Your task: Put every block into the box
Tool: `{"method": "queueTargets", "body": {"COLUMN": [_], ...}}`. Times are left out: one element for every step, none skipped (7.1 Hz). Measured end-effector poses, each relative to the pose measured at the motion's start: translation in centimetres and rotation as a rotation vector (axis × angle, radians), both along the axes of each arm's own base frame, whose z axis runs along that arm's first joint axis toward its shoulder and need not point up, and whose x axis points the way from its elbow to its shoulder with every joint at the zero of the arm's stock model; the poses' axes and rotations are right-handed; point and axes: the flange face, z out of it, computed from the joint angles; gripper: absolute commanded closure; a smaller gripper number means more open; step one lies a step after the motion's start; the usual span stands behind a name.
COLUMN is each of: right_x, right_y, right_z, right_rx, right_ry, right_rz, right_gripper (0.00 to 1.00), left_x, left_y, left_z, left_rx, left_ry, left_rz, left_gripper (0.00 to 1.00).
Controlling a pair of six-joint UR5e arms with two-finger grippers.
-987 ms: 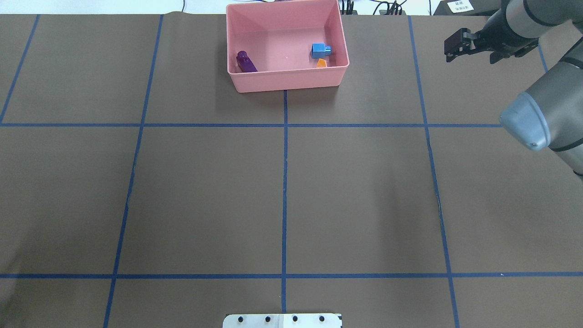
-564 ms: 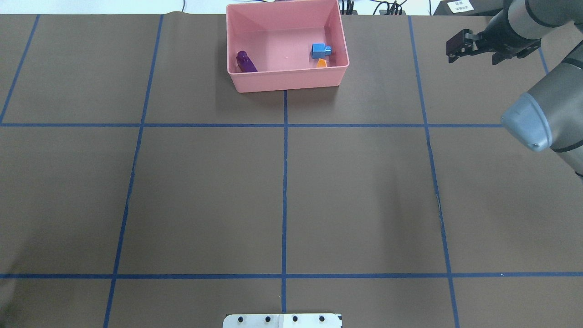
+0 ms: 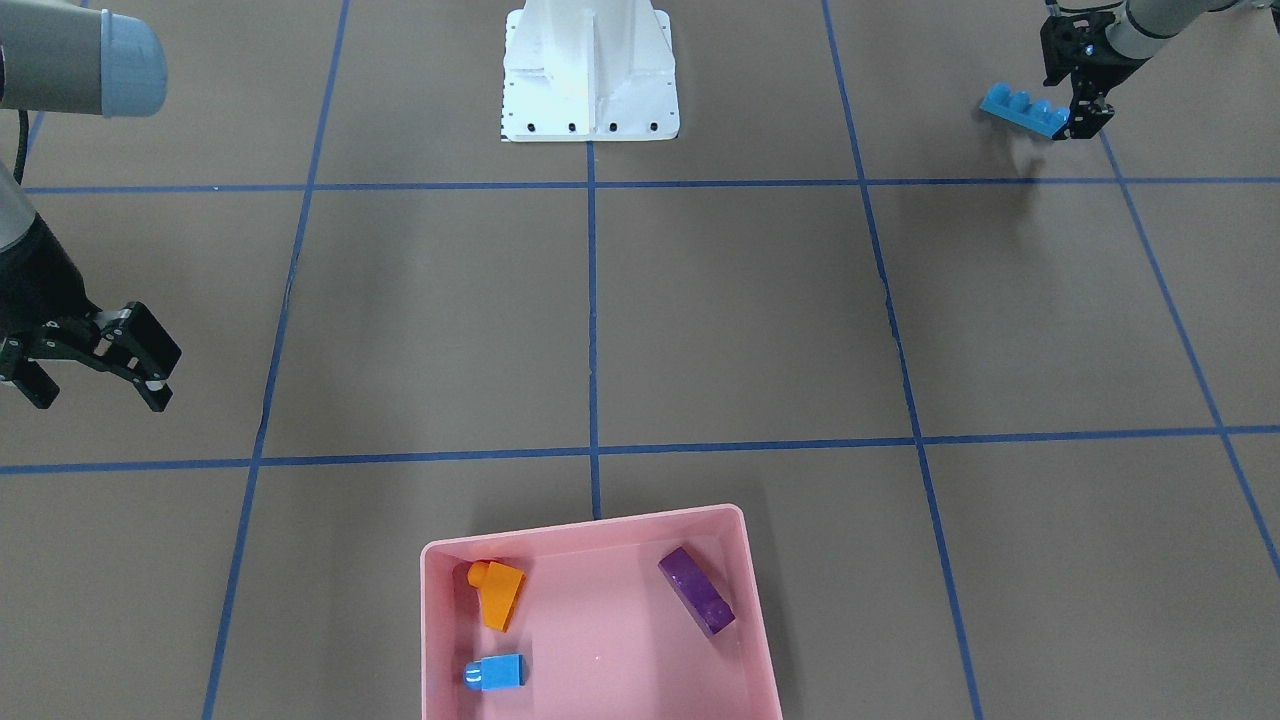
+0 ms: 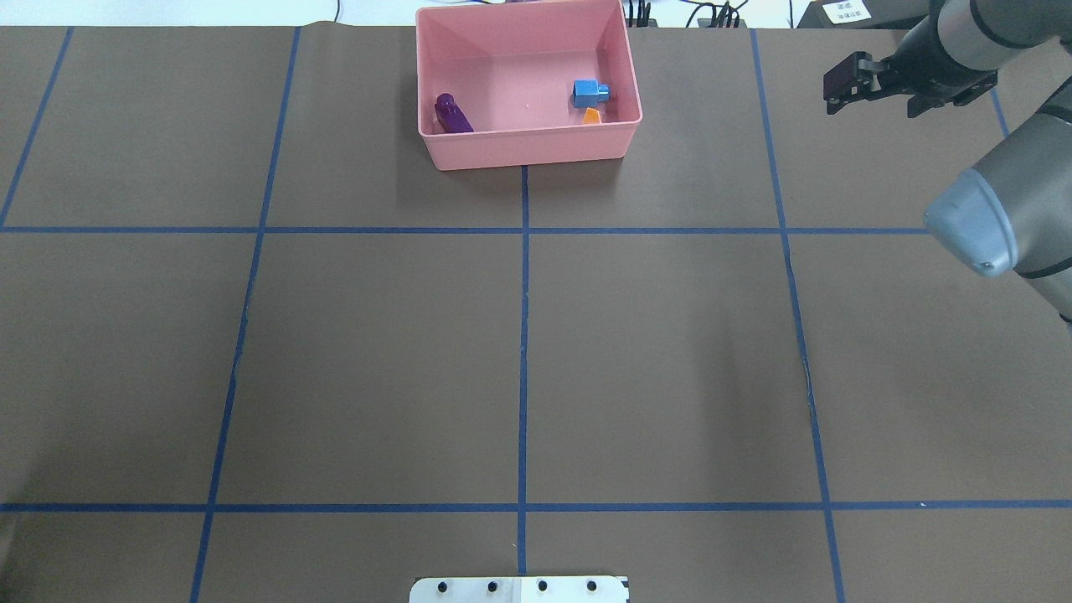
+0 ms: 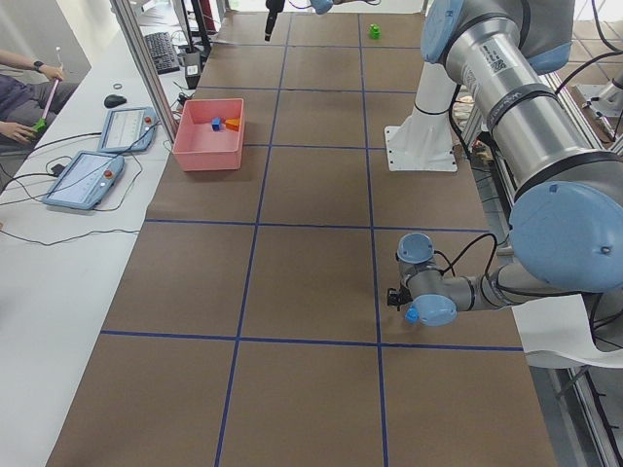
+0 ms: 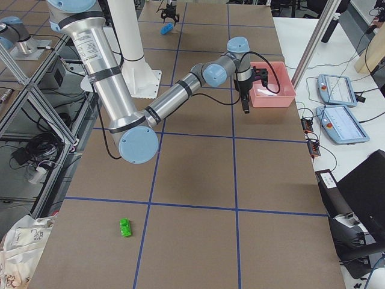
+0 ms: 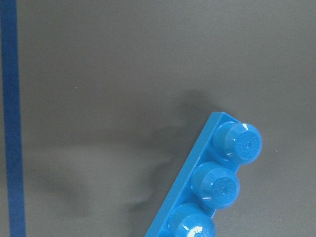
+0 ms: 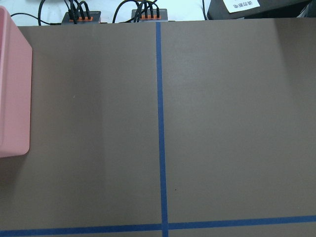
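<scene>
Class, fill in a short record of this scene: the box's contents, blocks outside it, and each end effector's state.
box contents: purple block, orange block, small blue block
left end effector: open, empty
right end effector: open, empty
loose on table: green block, long blue block
</scene>
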Motion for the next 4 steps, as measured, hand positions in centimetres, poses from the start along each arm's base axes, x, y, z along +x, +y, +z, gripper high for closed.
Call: {"method": "queueTargets", "body": {"right_x": [0.00,0.04,0.06,0.07], "right_y": [-0.01,-0.03,-0.04,-0.04], "right_z": [-0.03,-0.03,-0.03,-0.04], "right_rx": [0.001,0.001,0.001,0.001], "right_ry": [0.000,0.000,0.000,0.000], "right_rz": [0.000,0.001,0.002,0.002], "right_gripper": [0.00,0.00,0.00,0.00], "left_x": [-0.10,-0.24,-0.34,-0.36], "left_y": [-0.04,-0.09,-0.14,-0.16], "left_z": [0.32,0.80,1.09,1.18], "left_rx": [0.002,0.002,0.003,0.004], "left_ry": [-0.008,-0.019,-0.026,-0.027], "left_rz": [-0.007,-0.019,-0.028,-0.032], "left_gripper": [0.24,0.24,0.24,0.24]}}
